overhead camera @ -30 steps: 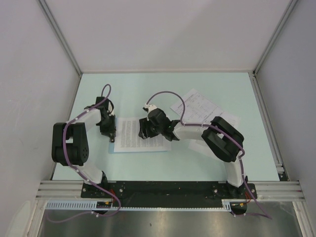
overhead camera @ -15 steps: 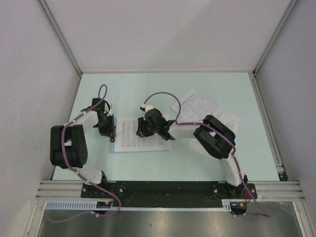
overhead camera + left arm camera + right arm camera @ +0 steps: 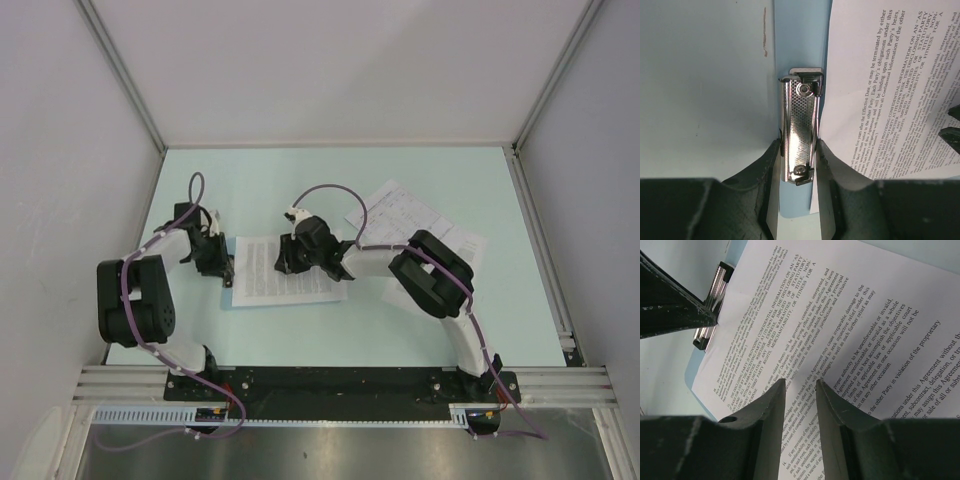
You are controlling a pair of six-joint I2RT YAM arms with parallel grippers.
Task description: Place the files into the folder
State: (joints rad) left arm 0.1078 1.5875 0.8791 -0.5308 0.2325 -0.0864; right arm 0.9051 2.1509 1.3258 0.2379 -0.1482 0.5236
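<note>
The step in hand is clipping a first sheet into the folder [image 3: 790,40], which lies flat on the surface [image 3: 300,190] in the left-centre of the overhead view. One printed sheet [image 3: 890,75] lies on top of it. The left gripper [image 3: 799,145] sits at the silver clip [image 3: 800,115] on the folder's short edge. Its jaws are closed against the two long sides of the clip near its lower end, so it has hold of the clip. I judge this grip is meant to lift it.

The right gripper [image 3: 800,385] is down on the same sheet, near the middle of the text. Its jaws stand a narrow gap apart with the tips at the paper and nothing visibly pinched between them. In the left wrist view the sheet's edge lies just beside the clip, and I cannot tell whether it sits under the clip.

The next move likely calls for nudging the sheet toward the clip while it is held up, keeping the paper flat and square to the folder. The other files [image 3: 405,212] lie fanned at the upper right, well apart.
</note>
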